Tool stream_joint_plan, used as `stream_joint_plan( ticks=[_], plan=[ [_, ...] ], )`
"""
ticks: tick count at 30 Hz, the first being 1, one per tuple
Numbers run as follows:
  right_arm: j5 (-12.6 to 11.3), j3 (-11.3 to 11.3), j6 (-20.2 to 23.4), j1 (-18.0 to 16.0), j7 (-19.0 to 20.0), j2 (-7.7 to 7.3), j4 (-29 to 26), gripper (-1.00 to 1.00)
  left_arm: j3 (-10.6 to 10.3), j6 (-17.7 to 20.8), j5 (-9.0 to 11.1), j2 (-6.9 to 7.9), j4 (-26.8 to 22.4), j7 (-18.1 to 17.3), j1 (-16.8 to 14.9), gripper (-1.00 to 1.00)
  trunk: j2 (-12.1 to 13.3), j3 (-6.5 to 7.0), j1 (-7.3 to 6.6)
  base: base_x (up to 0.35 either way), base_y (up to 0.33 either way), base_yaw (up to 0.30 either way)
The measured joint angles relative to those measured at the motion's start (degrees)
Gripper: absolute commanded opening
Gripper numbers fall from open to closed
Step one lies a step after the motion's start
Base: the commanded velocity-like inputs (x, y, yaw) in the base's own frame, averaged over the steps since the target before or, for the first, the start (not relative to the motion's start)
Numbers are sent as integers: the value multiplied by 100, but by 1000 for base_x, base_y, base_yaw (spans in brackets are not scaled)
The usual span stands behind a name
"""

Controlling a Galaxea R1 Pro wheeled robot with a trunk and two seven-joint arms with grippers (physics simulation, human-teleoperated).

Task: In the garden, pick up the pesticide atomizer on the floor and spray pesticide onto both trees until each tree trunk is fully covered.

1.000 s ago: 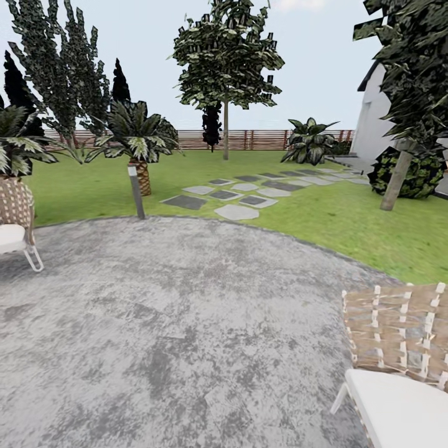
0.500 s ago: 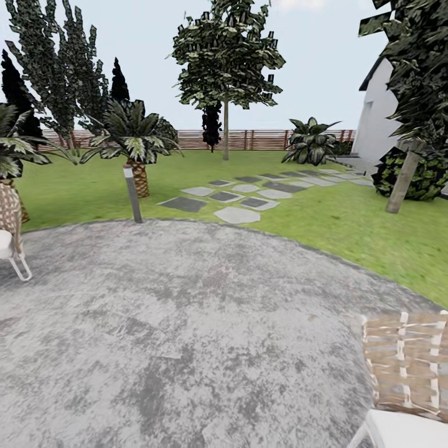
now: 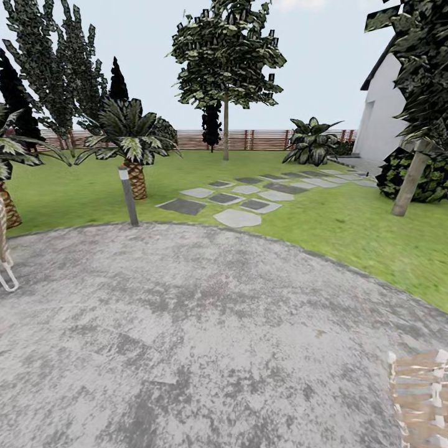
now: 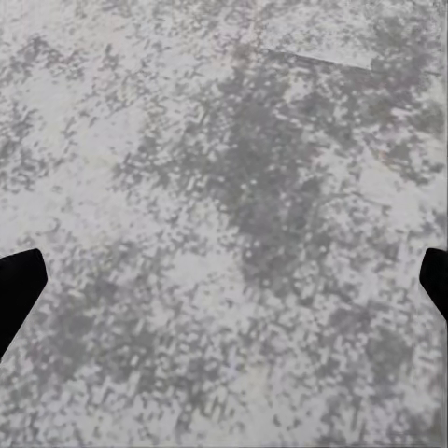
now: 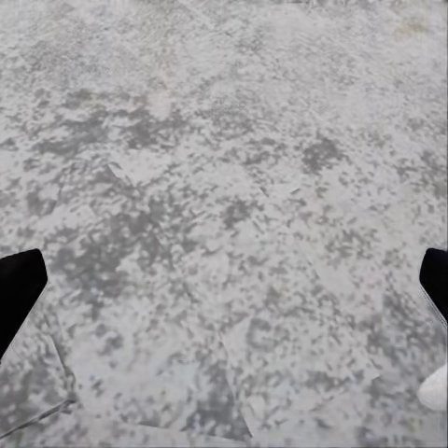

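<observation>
Camera advances over the grey paved circle (image 3: 205,336): woven chairs slide outward, left chair (image 3: 6,261) nearly off frame, right chair (image 3: 420,398) cut to a corner. Bollard lamp (image 3: 128,196) sits slightly further left.

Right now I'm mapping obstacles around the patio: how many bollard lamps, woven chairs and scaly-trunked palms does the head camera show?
Bollard lamps: 1
Woven chairs: 2, both cut off by the picture's edges
Scaly-trunked palms: 2
Total: 5
</observation>
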Motion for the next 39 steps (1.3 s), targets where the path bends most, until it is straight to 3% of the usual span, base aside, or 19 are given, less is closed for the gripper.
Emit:
stream_joint_plan(
  ticks=[39],
  plan=[
    [0,0,0,0,0,0,0,100,1,0,-1,2,0,0,0,100,0,0,0,340,0,0]
  ],
)
